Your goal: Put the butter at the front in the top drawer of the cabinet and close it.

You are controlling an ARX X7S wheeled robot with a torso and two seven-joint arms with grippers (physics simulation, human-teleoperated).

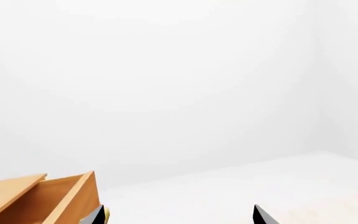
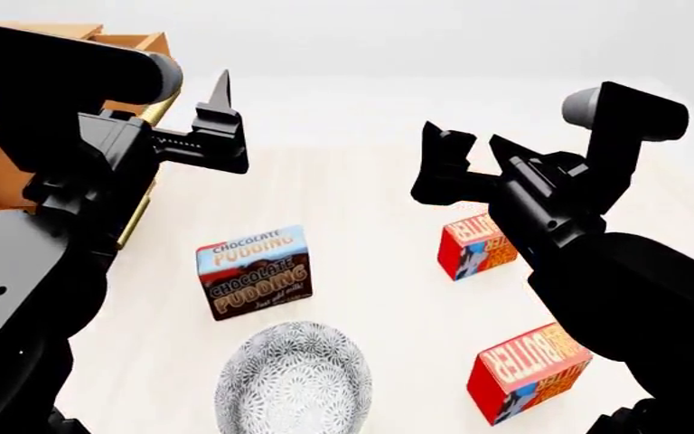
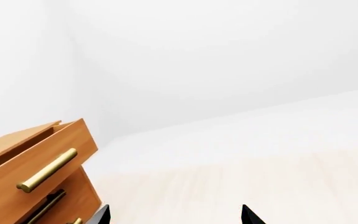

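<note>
Both my end effectors, left (image 2: 209, 127) and right (image 2: 468, 158), hang open and empty. The top drawer (image 3: 39, 161) stands open. The front butter (image 2: 528, 371) lies near the desk's (image 2: 371, 190) front-right edge; I judge a squarely centred right-hand descent best.

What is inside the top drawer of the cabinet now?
The top drawer is pulled out. In the left wrist view only its bare wooden inner walls show. The drawer floor is hidden, so whether anything lies inside cannot be seen.
</note>
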